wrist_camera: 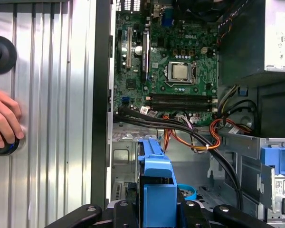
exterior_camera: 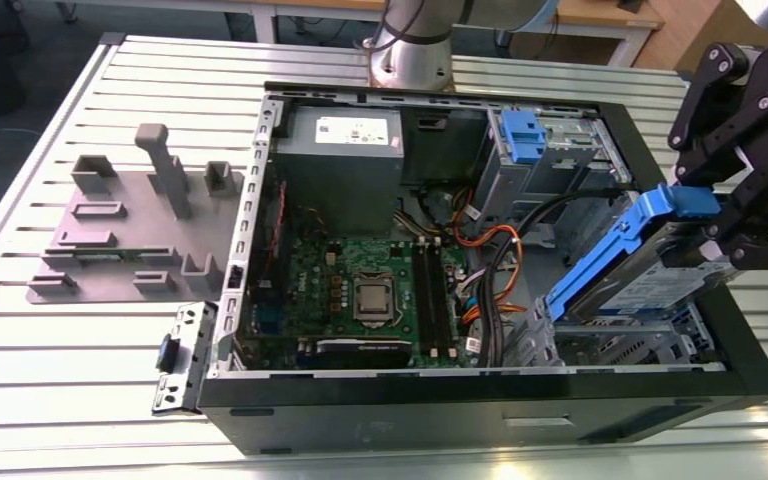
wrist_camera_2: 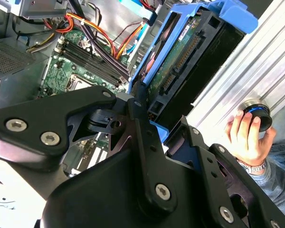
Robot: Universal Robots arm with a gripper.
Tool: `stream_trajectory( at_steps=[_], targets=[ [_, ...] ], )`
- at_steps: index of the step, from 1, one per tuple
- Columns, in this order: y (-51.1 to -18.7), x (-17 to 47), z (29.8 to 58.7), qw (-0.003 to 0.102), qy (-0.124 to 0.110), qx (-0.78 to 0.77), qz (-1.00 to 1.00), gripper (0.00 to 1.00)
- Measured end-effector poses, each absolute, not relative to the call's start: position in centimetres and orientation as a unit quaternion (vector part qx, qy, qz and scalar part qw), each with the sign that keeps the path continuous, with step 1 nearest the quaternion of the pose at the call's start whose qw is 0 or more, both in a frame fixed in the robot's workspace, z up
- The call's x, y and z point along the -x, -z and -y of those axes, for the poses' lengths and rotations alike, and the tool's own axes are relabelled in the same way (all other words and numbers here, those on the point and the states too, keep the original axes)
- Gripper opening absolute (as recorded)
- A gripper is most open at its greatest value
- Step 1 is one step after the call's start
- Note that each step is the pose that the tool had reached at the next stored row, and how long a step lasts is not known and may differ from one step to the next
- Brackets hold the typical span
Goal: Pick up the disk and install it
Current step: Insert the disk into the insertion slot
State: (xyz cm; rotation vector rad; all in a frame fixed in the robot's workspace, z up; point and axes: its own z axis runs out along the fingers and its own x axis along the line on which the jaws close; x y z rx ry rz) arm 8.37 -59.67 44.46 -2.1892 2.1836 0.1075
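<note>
Where the slatted metal table (exterior_camera: 37, 340) runs out toward the exterior view's left, a grey plastic stand (exterior_camera: 131, 235) with upright posts sits by itself, well apart from the work. Just beside it lies the open computer case (exterior_camera: 491, 410), its green motherboard (exterior_camera: 371, 290) face up with the filled processor socket (exterior_camera: 373, 298) near the middle. Orange and black cables (exterior_camera: 491, 270) loop across the floor of the case between the board and the drive cage, crowding the space just beside the bay. At the far corner a second blue bracket (exterior_camera: 523, 135) is already seated in its cage. Further toward the exterior view's right, the disk (exterior_camera: 651, 275) hangs tilted, its blue frame steep, low end dipping into the silver drive bay (exterior_camera: 624, 345) and high end up by the case wall. The black gripper (exterior_camera: 738, 215) has its fingers clamped on the disk's upper end. In the second wrist view a person's hand (wrist_camera_2: 244, 135) rests on a round black button (wrist_camera_2: 256, 114) on the table, just outside the case.
</note>
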Motion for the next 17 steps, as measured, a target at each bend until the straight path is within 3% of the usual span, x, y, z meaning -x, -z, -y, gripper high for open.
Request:
stream_trajectory(
  at_steps=[17],
  targets=[
    [-44.03,-8.38,59.67,0.024,-0.035,0.707,-0.706,0.36]
  ],
)
